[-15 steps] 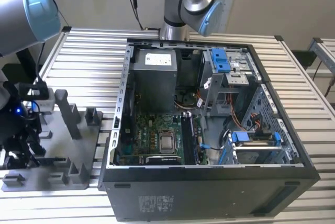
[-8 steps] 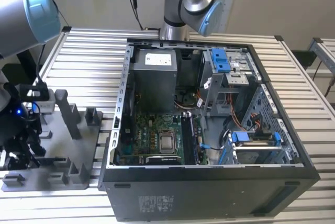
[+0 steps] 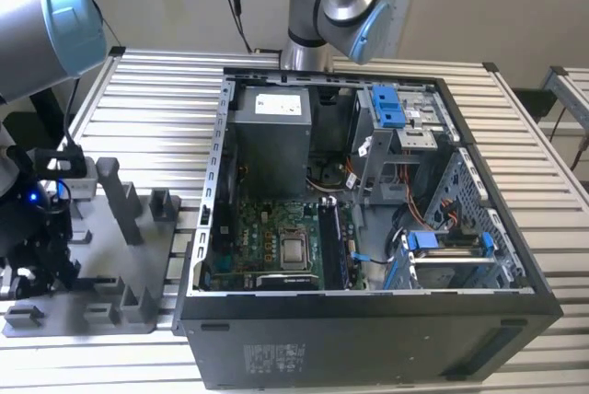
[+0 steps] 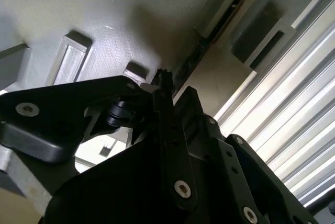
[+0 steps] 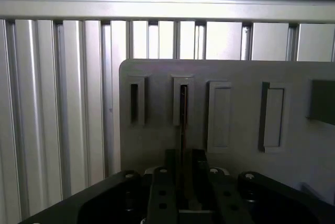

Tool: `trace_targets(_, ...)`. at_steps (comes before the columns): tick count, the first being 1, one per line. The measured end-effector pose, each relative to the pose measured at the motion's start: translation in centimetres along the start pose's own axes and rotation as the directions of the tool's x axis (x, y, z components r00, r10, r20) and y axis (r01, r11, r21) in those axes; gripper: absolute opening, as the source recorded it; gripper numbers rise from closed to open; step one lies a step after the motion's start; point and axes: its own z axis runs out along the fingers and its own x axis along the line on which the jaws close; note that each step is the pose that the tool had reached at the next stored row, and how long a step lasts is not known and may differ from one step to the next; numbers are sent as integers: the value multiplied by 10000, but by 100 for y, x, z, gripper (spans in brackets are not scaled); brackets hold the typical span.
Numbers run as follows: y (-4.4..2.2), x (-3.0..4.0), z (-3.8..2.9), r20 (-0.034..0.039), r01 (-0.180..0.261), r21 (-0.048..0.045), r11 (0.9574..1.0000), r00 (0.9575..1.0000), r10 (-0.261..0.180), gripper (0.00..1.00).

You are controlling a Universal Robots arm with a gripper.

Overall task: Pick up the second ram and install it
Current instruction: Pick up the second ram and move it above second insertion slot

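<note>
Over the grey moulded holder tray (image 5: 152,145), my gripper (image 5: 183,157) points down astride the thin, edge-on second ram (image 5: 183,114); whether it pinches, I cannot tell.

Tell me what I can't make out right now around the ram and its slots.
- First wrist view: the second ram is edge-on, chip faces unseen; its near end is hidden behind the gripper.
- Second wrist view: the gripper's dark body covers much of the holder tray.
- Exterior view: memory slots in the computer case are too small to tell filled from free.
</note>
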Motion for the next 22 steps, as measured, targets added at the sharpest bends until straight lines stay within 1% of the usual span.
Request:
trace_targets(1,0,0,0,0,0,0,10000,10000,0,21)
trace_targets(2,0,0,0,-1,0,-1,10000,10000,0,21)
trace_targets(3,0,0,0,-1,0,0,10000,10000,0,15)
trace_targets(4,0,0,1,-1,1,-1,10000,10000,-1,14)
trace_targets(18,0,0,4,1,0,1,10000,10000,0,14)
trace_targets(19,-1,-1,-5,6,0,6,10000,10000,0,14)
trace_targets(20,-1,-1,-40,5,0,5,10000,10000,0,14)
trace_targets(22,-3,-2,-135,2,0,1,10000,10000,0,14)
